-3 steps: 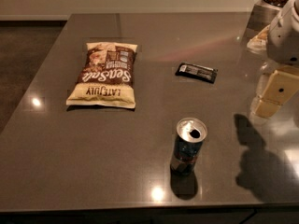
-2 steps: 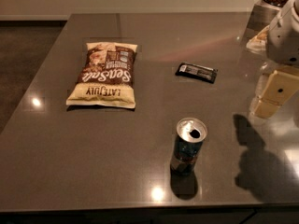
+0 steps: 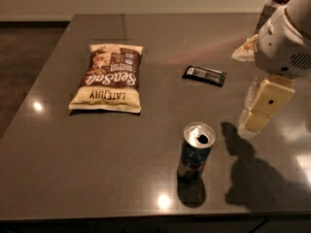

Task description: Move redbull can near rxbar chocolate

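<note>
The redbull can (image 3: pixel 196 151) is seen standing upright near the front edge of the table (image 3: pixel 58 149), right of the middle, its silver top showing the tab hole. The rxbar chocolate (image 3: pixel 204 74) is laid flat farther toward the far edge, well apart from the can. A Late July sea salt chip bag (image 3: pixel 109 77) is laid flat toward the left edge. The gripper (image 3: pixel 265 106) is held over the table near the right edge, apart from both the can and the bar; it is spread wide open.
</note>
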